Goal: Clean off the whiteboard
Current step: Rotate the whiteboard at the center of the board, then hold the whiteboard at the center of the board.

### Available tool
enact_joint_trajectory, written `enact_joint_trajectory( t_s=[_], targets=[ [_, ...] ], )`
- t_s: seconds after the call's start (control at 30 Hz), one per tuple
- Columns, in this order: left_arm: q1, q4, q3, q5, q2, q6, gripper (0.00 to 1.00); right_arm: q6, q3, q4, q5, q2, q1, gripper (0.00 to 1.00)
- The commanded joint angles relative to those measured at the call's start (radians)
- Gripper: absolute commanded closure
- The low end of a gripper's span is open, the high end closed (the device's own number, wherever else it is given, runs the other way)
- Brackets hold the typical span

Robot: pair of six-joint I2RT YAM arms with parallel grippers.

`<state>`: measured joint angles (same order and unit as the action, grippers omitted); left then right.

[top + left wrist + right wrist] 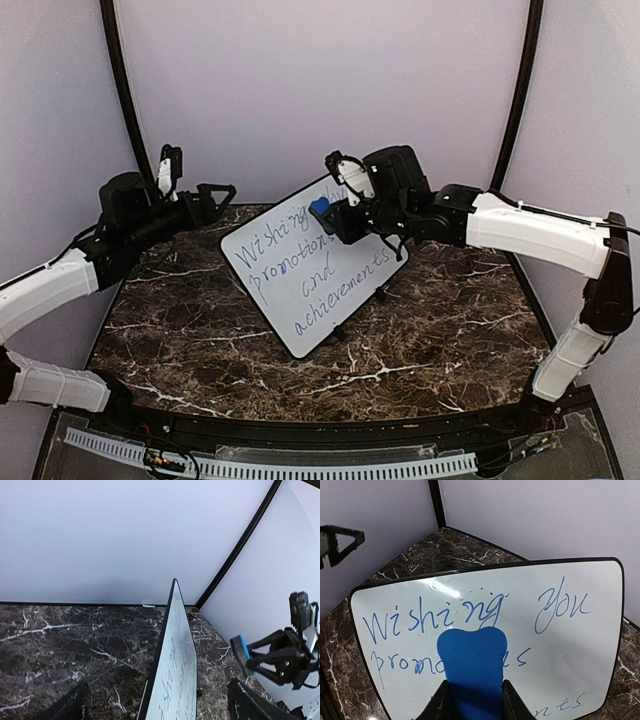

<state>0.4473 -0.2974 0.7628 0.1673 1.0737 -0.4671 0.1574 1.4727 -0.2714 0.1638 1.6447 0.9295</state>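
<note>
The whiteboard stands tilted on edge mid-table, its face covered in blue handwriting. My right gripper is shut on a blue eraser, which it holds in front of the upper part of the board. In the left wrist view the eraser hangs a little off the board's face. My left gripper is open beside the board's left end. Its dark fingers stand wide apart, with nothing between them.
The table is dark marble with white veins, closed in by pale purple walls. Black curved poles rise at the back corners. Two small black feet show under the board's lower edge.
</note>
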Motion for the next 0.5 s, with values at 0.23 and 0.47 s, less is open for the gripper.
enact_joint_trajectory(
  t_s=[0.23,0.47],
  targets=[
    [-0.137,0.424,0.545,0.363,0.438,0.193,0.06,-0.021,-0.051,0.002,0.004,-0.085,0.009,0.71],
    [-0.14,0.535,0.751,0.566,0.618,0.234,0.11,-0.028,-0.081,-0.008,0.037,-0.117,0.009,0.71]
  ],
)
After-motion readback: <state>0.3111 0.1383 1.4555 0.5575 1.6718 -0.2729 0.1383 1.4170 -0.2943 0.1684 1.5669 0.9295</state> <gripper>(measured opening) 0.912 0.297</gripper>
